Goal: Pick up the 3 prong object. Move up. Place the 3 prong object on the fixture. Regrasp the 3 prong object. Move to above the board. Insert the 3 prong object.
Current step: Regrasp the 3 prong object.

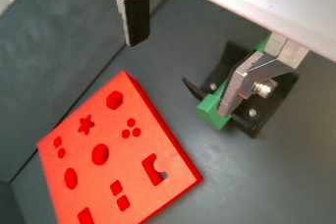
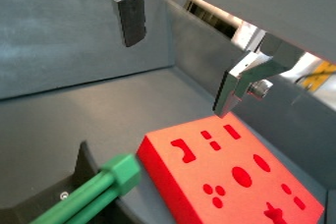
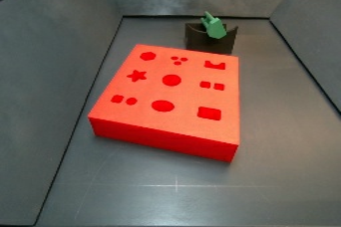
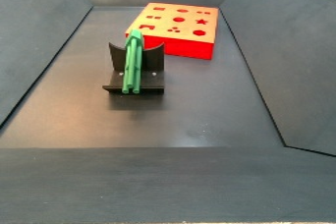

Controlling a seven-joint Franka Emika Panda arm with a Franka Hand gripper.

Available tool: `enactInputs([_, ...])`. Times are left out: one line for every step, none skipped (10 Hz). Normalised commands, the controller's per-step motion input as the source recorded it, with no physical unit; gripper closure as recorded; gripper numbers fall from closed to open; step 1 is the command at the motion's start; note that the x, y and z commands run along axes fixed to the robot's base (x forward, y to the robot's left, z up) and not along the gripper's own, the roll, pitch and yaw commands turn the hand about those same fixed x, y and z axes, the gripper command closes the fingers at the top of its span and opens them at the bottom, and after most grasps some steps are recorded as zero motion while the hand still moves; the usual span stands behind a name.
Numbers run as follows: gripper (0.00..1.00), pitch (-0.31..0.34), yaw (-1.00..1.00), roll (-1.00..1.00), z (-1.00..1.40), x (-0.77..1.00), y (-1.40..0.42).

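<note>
The pincer [image 1: 184, 46] hung spread and empty above the floor, clear of everything, seen only in the wrist views. The 3 prong object [image 4: 133, 63] leaned on the fixture [image 4: 152, 79], just beside the board [image 3: 170, 97].

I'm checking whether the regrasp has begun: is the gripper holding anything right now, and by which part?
Nothing is held. The gripper is open and empty above the floor; the 3 prong object rests on the fixture, beside the board.
</note>
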Motion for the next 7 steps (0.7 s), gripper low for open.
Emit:
enactInputs([0.0, 0.038, 0.01, 1.0, 0.18, -0.03, -0.59])
enactInputs([0.0, 0.035, 0.01, 1.0, 0.1, -0.02, -0.3])
enactInputs([0.0, 0.033, 0.01, 1.0, 0.08, -0.02, -0.16])
enactInputs([0.0, 0.029, 0.01, 1.0, 0.04, -0.02, -0.04])
enactInputs([0.0, 0.026, 0.01, 1.0, 0.02, 0.0, -0.05])
enactInputs([0.0, 0.024, 0.02, 1.0, 0.02, 0.01, -0.04])
enactInputs([0.0, 0.026, 0.02, 1.0, 0.02, 0.01, -0.03])
